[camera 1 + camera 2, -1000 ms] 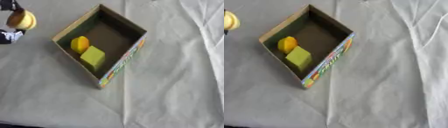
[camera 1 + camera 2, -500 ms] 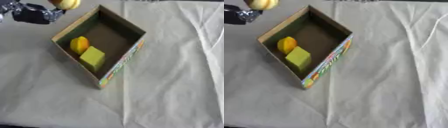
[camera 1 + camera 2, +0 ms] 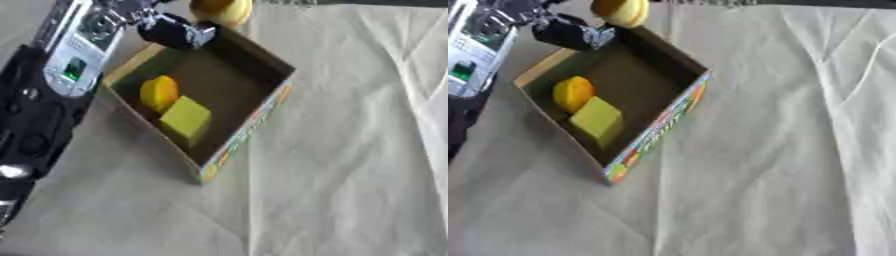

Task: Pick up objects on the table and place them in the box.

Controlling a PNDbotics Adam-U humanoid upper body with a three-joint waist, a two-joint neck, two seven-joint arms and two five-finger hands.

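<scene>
- My left hand (image 3: 175, 31) grips the yellow fruit (image 3: 220, 10) at the box's (image 3: 254, 117) twelve o'clock corner.
- The opening lies toward six o'clock of it.
- My right hand isn't visible.

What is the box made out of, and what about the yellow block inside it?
The box looks like cardboard: thin, straight walls, a dull brown inside and colourful print outside. The yellow block has a matte, even surface with flat faces, maybe foam, painted wood or plastic; its look leaves that open.
</scene>
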